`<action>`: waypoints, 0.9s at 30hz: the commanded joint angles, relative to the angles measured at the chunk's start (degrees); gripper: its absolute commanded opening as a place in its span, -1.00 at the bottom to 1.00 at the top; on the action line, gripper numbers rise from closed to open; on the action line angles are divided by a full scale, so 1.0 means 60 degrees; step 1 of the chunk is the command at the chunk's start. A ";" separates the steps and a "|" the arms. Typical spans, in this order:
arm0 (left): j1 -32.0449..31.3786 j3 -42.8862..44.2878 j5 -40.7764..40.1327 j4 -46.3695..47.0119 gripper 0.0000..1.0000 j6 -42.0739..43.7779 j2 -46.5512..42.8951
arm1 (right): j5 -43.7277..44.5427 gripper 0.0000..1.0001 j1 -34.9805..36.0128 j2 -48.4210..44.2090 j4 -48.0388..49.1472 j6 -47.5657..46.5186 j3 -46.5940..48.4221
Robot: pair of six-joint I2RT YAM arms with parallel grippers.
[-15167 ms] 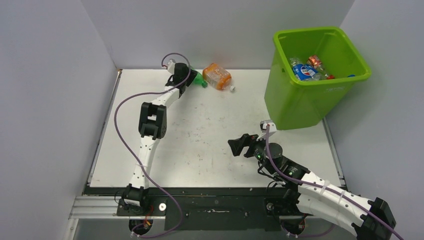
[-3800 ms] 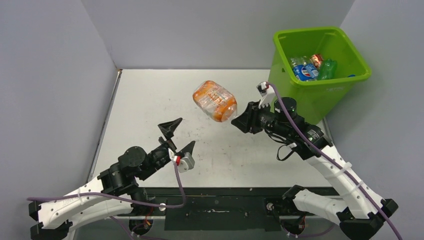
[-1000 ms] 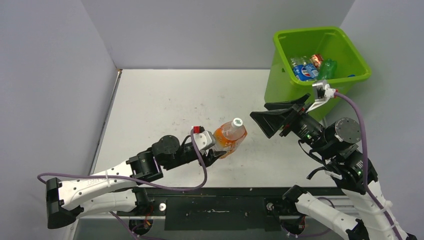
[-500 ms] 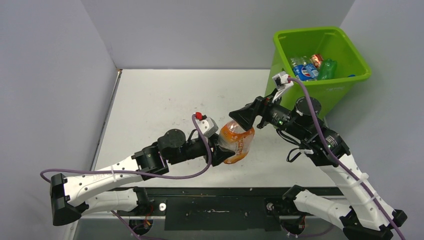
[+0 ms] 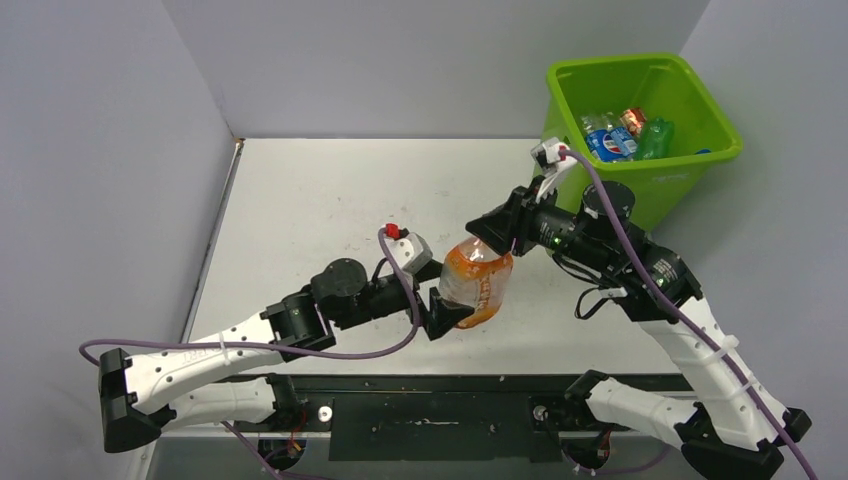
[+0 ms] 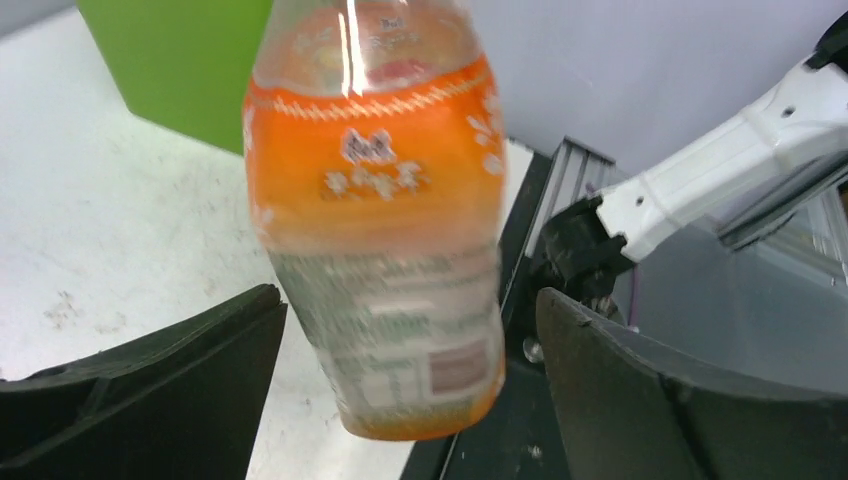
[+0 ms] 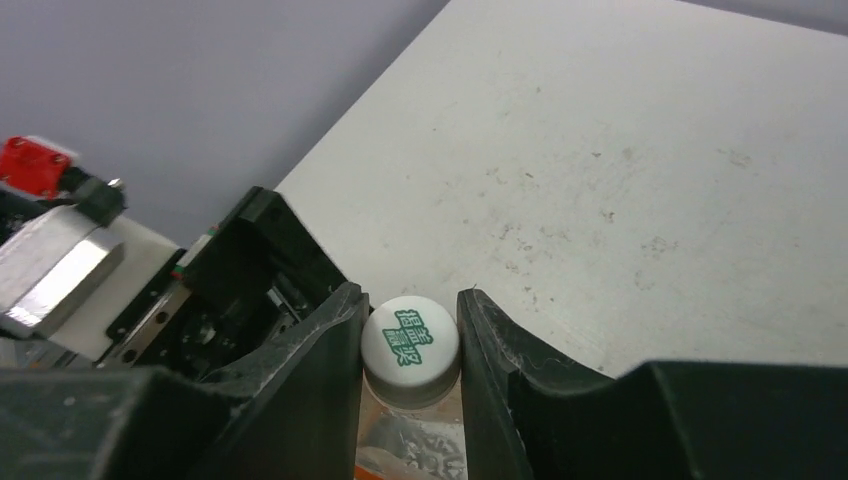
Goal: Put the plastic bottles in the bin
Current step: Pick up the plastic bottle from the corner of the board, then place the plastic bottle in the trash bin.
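Green bin (image 5: 590, 215) on white table (image 5: 330, 200)

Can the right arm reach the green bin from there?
Probably yes. The right arm pinches the bottle by its cap; the left jaws stand open around it; the bin sits just beyond, open-topped, nothing between.

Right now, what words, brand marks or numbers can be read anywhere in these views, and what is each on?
On the white cap of the orange-labelled bottle: green Chinese characters in two rows, too small to read with certainty.
On the orange-labelled bottle's label: white motifs and a block of fine print, blurred and unreadable.
On the blue-labelled bottle in the bin: label too small to read.
Nothing else is legible.
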 commanded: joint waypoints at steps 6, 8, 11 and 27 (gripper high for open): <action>0.0038 -0.0483 -0.2433 0.1936 0.92 0.2515 -0.2421 | 0.4960 -0.89 -0.0019 0.1728 -0.0463 -0.0911 0.4698; 0.0053 -0.0708 -0.3719 0.1920 0.92 0.3132 -0.2800 | 0.6615 -0.89 -0.0022 0.1650 0.0677 -0.0996 0.4598; 0.0142 -0.1268 -0.4863 0.2281 0.92 0.3450 -0.3289 | 0.8990 -0.89 -0.0034 0.1612 0.3115 -0.1881 0.4081; 0.0853 -0.2761 -0.5060 0.1717 0.92 0.2674 -0.4205 | 1.0532 -0.89 -0.4606 0.4821 0.4260 -0.1578 0.6635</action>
